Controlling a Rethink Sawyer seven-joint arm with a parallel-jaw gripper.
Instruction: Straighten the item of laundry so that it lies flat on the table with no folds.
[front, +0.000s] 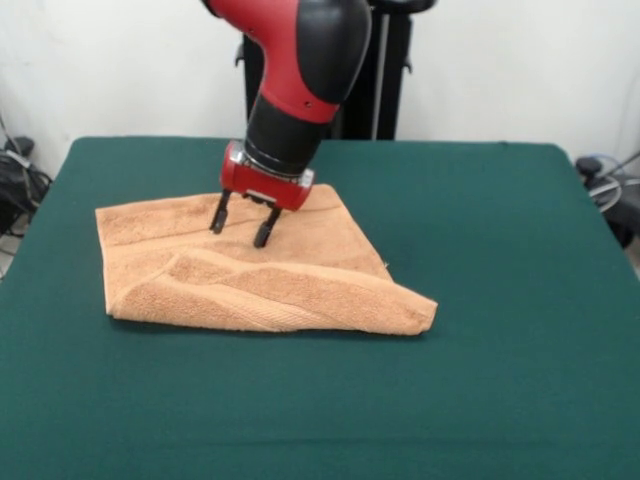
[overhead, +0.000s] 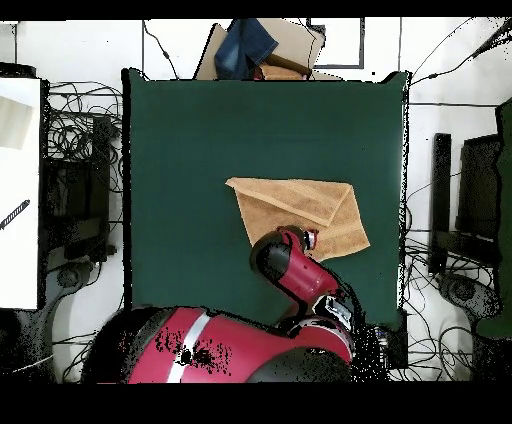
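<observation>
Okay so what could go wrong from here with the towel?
The towel is folded over along its near side, and the open tool sits at the far part, away from that fold. A pinch here may grab only the lower layer, or both layers, and drag the whole towel across the table instead of unfolding it.

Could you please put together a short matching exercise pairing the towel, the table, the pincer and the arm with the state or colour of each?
Things:
1. towel
2. table
3. pincer
4. arm

Descriptions:
A. red and black, coming down from above
B. dark green, much larger than what lies on it
C. peach-orange, partly folded over itself
D. open, tips down over the cloth's far part

Pairs: 1-C, 2-B, 3-D, 4-A
</observation>
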